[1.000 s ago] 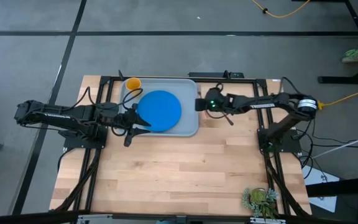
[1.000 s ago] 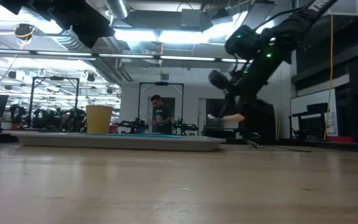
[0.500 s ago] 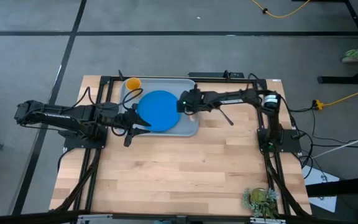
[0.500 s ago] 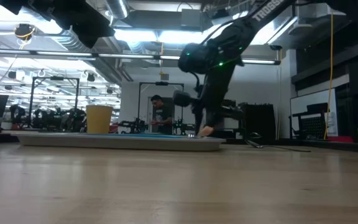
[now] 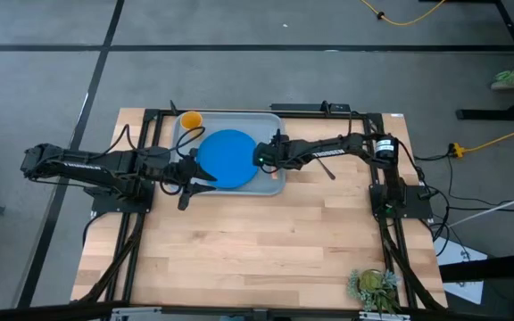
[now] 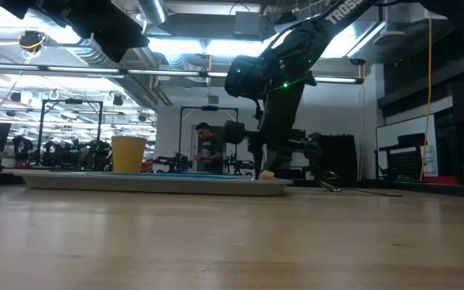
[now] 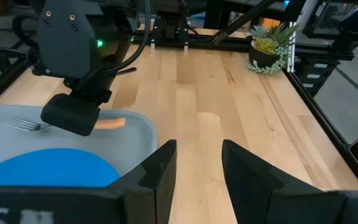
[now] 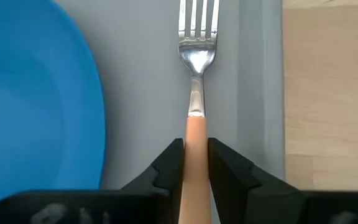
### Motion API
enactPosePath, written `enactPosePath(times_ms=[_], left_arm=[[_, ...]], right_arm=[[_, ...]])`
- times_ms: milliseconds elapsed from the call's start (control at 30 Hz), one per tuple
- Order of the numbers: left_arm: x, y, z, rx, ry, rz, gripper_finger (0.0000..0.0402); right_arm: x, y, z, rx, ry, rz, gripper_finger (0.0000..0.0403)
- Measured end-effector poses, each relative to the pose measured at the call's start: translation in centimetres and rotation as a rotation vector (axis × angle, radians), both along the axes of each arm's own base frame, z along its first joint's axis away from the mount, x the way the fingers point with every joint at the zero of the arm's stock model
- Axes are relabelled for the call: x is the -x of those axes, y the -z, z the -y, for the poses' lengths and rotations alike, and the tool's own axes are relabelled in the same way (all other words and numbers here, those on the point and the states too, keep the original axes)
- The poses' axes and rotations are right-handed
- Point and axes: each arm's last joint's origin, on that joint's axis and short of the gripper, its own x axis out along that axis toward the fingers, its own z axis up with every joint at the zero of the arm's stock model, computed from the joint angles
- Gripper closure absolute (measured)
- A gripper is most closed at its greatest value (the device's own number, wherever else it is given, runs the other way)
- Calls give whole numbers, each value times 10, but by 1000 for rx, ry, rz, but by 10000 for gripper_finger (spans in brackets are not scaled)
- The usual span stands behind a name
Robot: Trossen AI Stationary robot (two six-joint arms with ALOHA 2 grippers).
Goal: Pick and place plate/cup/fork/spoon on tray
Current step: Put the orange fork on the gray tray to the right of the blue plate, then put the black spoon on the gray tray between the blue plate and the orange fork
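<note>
The grey-blue tray lies at the table's far middle. On it rest the blue plate and, in its far left corner, the yellow cup, which also shows in the low view. My right gripper is low over the tray's right part, shut on the fork, right of the plate. The dark spoon lies on the wood right of the tray. My left gripper is open and empty at the tray's left near side. My right gripper pinches the fork's orange handle between its two fingers, close to the silvery neck. The fingers point down from above and lie across the handle. The fork lies level along the tray's right rim, tines toward the far edge. Its handle end sticks out toward the near edge, at or just above the tray floor.
A small potted plant stands at the table's near right corner. The near half of the wooden table is bare wood. A person stands far off in the room behind.
My right gripper has carried the fork from beside the tray's right rim toward the table's left, in over the tray's right part. It has then gone down to the tray floor and a little toward the near edge. The fork stays level in its hold.
</note>
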Motion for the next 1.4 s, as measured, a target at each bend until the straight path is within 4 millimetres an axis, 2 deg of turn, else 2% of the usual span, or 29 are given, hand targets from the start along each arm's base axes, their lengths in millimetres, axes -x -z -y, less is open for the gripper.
enactPosePath(times_ms=[400, 600, 867, 1033, 1167, 1400], left_arm=[[0, 0, 0, 0, 0, 0, 280], [0, 0, 0, 0, 0, 0, 280], [0, 0, 0, 0, 0, 0, 280], [0, 0, 0, 0, 1, 0, 280], [0, 0, 0, 0, 0, -1, 280], [0, 0, 0, 0, 0, 0, 280]], right_arm=[[2, 1, 0, -3, 0, -20, 331], [0, 9, 0, -15, 14, -21, 330], [0, 9, 0, -14, 2, -23, 290], [0, 8, 0, -12, -2, -23, 286], [1, -1, 0, -2, -23, -13, 286], [13, -42, -10, 69, -223, -80, 286]])
